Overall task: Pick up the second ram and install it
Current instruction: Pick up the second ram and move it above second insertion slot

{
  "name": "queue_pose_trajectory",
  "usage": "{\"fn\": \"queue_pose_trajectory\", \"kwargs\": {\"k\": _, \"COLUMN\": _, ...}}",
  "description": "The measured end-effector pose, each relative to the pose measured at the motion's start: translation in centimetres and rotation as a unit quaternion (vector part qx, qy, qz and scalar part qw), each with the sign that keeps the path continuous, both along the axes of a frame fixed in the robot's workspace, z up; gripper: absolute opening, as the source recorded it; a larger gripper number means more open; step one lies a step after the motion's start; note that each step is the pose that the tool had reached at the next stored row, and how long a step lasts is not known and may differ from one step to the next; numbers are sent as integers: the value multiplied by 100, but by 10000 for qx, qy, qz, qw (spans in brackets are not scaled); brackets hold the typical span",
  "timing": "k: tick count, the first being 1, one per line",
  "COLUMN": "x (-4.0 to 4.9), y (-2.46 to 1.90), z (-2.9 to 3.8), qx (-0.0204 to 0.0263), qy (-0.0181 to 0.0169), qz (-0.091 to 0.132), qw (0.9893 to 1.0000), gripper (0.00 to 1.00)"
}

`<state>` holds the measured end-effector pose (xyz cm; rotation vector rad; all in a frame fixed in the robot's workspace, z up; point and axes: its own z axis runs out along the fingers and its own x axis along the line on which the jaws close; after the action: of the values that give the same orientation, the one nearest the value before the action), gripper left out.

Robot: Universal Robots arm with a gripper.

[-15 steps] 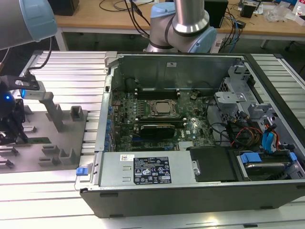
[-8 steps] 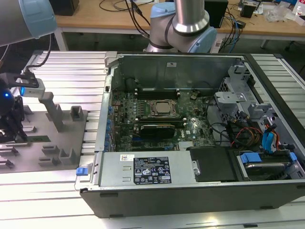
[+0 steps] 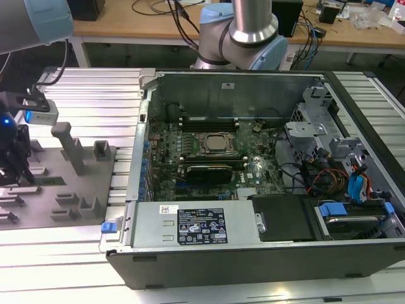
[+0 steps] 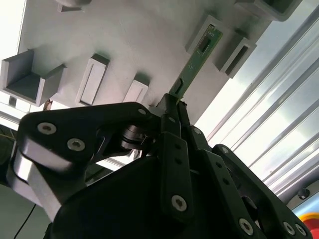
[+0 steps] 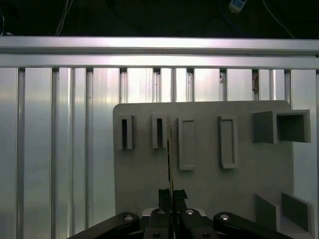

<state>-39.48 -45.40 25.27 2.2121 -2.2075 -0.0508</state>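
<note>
The second ram (image 4: 197, 60) is a thin green-and-dark board strip, clamped at one end between my gripper's (image 4: 173, 103) shut fingers. In the first wrist view the ram (image 5: 170, 158) shows edge-on as a thin line rising from the gripper (image 5: 172, 192), above the grey tray (image 5: 142, 172) and close to a slotted block (image 5: 159, 132). In the exterior view the gripper (image 3: 15, 170) hangs over the tray (image 3: 79, 187) at the far left, well away from the open computer case (image 3: 253, 247).
The tray carries several moulded blocks and an upright post (image 3: 69, 147). Inside the case lie the motherboard's CPU socket (image 3: 215, 144) and long black slots (image 3: 209, 121), with drive bays and cables (image 3: 342, 177) toward the exterior view's right. Ribbed aluminium table (image 5: 60, 149) surrounds the tray.
</note>
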Motion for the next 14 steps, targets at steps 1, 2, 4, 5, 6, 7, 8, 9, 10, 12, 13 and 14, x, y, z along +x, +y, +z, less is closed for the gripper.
{"fn": "queue_pose_trajectory", "kwargs": {"k": 1, "x": 0, "y": 2, "z": 14, "qx": 0, "qy": 0, "qz": 0, "qw": 10000, "gripper": 13}}
{"fn": "queue_pose_trajectory", "kwargs": {"k": 2, "x": 0, "y": 4, "z": 25, "qx": 0, "qy": 0, "qz": 0, "qw": 10000, "gripper": 13}}
{"fn": "queue_pose_trajectory", "kwargs": {"k": 4, "x": 0, "y": 7, "z": 38, "qx": 1, "qy": -1, "qz": 0, "qw": 10000, "gripper": 13}}
{"fn": "queue_pose_trajectory", "kwargs": {"k": 5, "x": 0, "y": 7, "z": 46, "qx": 0, "qy": 0, "qz": 0, "qw": 10000, "gripper": 13}}
{"fn": "queue_pose_trajectory", "kwargs": {"k": 6, "x": 0, "y": 8, "z": 51, "qx": 0, "qy": 0, "qz": 0, "qw": 10000, "gripper": 13}}
{"fn": "queue_pose_trajectory", "kwargs": {"k": 7, "x": 0, "y": 10, "z": 60, "qx": 0, "qy": 0, "qz": 0, "qw": 10000, "gripper": 13}}
{"fn": "queue_pose_trajectory", "kwargs": {"k": 8, "x": 0, "y": 12, "z": 65, "qx": 0, "qy": 0, "qz": 0, "qw": 10000, "gripper": 13}}
{"fn": "queue_pose_trajectory", "kwargs": {"k": 9, "x": 0, "y": 14, "z": 77, "qx": 0, "qy": 0, "qz": 0, "qw": 10000, "gripper": 13}}
{"fn": "queue_pose_trajectory", "kwargs": {"k": 10, "x": 0, "y": 15, "z": 84, "qx": 0, "qy": 0, "qz": 0, "qw": 10000, "gripper": 13}}
{"fn": "queue_pose_trajectory", "kwargs": {"k": 12, "x": 0, "y": 18, "z": 100, "qx": 0, "qy": 0, "qz": 0, "qw": 10000, "gripper": 13}}
{"fn": "queue_pose_trajectory", "kwargs": {"k": 13, "x": 0, "y": 19, "z": 106, "qx": 0, "qy": -1, "qz": 0, "qw": 10000, "gripper": 13}}
{"fn": "queue_pose_trajectory", "kwargs": {"k": 14, "x": 0, "y": 21, "z": 116, "qx": 0, "qy": 0, "qz": 0, "qw": 10000, "gripper": 13}}
